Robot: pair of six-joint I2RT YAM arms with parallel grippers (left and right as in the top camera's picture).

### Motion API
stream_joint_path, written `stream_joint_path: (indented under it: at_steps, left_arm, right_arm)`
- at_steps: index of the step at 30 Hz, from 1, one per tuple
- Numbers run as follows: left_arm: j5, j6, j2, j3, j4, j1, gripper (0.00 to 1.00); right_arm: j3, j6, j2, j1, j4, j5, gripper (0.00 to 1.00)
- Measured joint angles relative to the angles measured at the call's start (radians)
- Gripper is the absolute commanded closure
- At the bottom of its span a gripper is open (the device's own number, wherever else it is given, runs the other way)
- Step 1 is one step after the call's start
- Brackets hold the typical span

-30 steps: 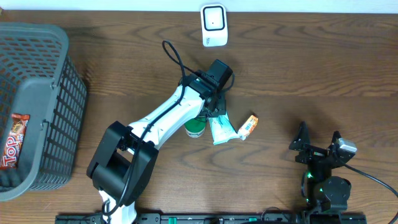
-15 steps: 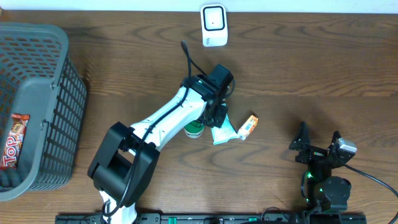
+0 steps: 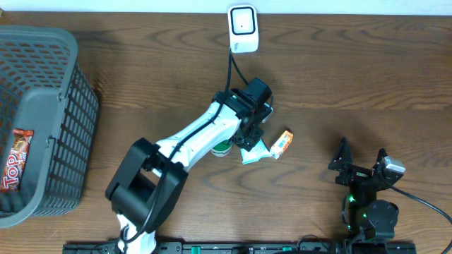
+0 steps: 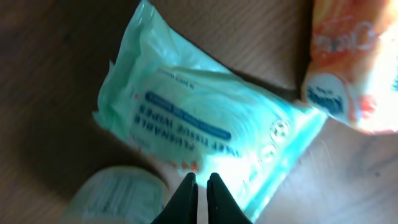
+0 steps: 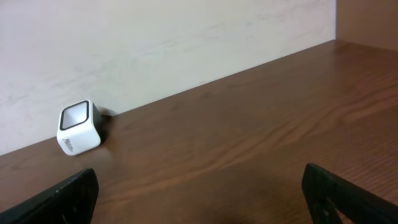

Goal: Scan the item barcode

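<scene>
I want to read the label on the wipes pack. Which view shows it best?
The left wrist view: the wipes pack fills the frame, print visible though blurred. Overhead shows it small, partly under the arm. The right wrist view misses it.

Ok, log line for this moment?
left hand: shut over wipes pack, hold unclear | right hand: open, away from items | scanner: nothing presented yet

The scanner [image 3: 242, 28] stands at the back of the surface [image 3: 367, 77]; before it lies the wipes pack [image 3: 254, 152], a packet [image 3: 283, 142] to its right, perhaps a tub [image 3: 222, 148] to its left.
</scene>
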State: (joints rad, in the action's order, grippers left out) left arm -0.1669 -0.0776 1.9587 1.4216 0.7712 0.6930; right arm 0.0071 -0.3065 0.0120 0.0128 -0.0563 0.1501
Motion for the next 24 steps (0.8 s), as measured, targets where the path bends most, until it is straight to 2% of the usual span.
stream_joint_path:
  at_steps: [8,15,24]
  left_arm:
    - [-0.003,-0.009,0.079,0.002,-0.04,0.001,0.93]
    - [0.058,-0.009,0.074,0.007,0.018,0.003,0.92]
    - [0.114,-0.009,-0.097,0.014,-0.072,0.001,0.92]
  right_arm:
    - [0.0,0.0,0.0,0.0,0.0,0.0,0.01]
    - [0.0,0.0,0.0,0.0,0.0,0.0,0.01]
    - [0.0,0.0,0.0,0.0,0.0,0.0,0.01]
